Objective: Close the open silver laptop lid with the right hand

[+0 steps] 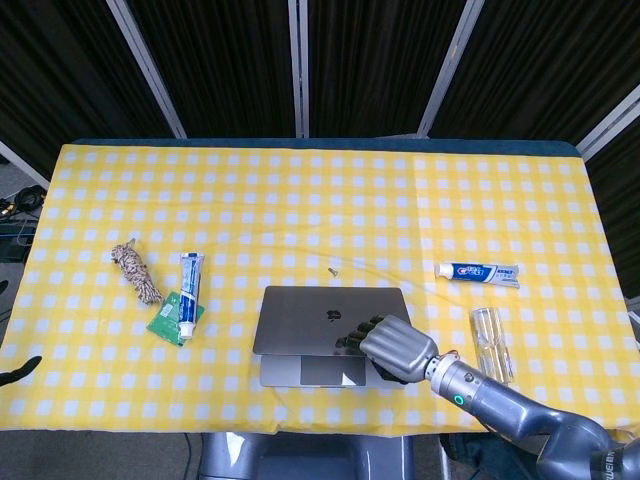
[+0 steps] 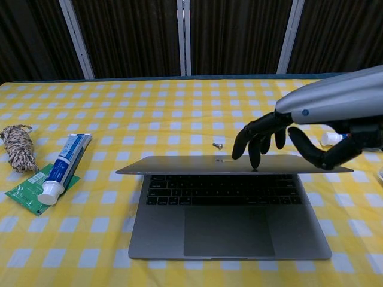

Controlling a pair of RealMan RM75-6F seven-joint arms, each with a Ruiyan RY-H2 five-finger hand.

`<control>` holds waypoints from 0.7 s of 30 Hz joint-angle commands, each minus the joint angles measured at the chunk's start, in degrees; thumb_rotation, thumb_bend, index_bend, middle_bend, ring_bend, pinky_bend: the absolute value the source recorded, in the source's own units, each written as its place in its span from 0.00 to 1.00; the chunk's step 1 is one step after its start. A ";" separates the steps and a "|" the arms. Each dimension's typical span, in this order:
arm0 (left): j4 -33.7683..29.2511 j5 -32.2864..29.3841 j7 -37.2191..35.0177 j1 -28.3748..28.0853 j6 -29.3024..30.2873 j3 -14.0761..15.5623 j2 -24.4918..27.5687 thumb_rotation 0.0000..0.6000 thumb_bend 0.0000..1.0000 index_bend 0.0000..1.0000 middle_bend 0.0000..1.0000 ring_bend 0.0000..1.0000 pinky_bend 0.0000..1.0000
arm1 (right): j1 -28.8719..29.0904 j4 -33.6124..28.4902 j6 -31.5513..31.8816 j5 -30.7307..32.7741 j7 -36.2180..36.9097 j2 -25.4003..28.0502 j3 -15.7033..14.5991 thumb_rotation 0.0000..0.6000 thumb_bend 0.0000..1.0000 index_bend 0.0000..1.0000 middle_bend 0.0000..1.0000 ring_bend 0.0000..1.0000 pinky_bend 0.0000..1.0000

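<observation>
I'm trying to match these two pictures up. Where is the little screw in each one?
Head view: the screw lies on the yellow checked cloth just beyond the laptop, near the middle.
Chest view: the screw lies behind the lid's far edge, left of the right hand.
Shared landmark: the laptop.

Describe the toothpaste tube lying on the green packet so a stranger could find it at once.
Start at the half-closed silver laptop near the front middle of the yellow checked table and look to its left. There a blue-and-white toothpaste tube lies on a green packet, beside a bundle of rope. The other toothpaste tube, right of the laptop, lies straight on the cloth.
</observation>
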 commanded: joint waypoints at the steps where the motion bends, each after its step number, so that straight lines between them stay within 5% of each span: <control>1: -0.01 0.07 0.07 -0.03 -0.04 0.03 0.00 1.00 0.00 0.00 0.00 0.00 0.00 | -1.78 3.19 3.50 -9.36 -6.36 -4.24 -4.26 1.00 1.00 0.21 0.26 0.23 0.29; 9: -0.04 0.13 0.19 -0.02 0.01 0.08 -0.08 1.00 0.00 0.00 0.00 0.00 0.00 | -2.18 9.65 6.80 -21.23 -9.93 -8.42 -8.70 1.00 1.00 0.21 0.25 0.22 0.28; 21: 0.25 -0.06 0.63 -0.29 -0.58 0.13 -0.46 1.00 0.00 0.00 0.00 0.00 0.00 | -2.69 21.83 10.08 -29.18 -11.02 -12.97 -13.59 1.00 1.00 0.21 0.24 0.20 0.27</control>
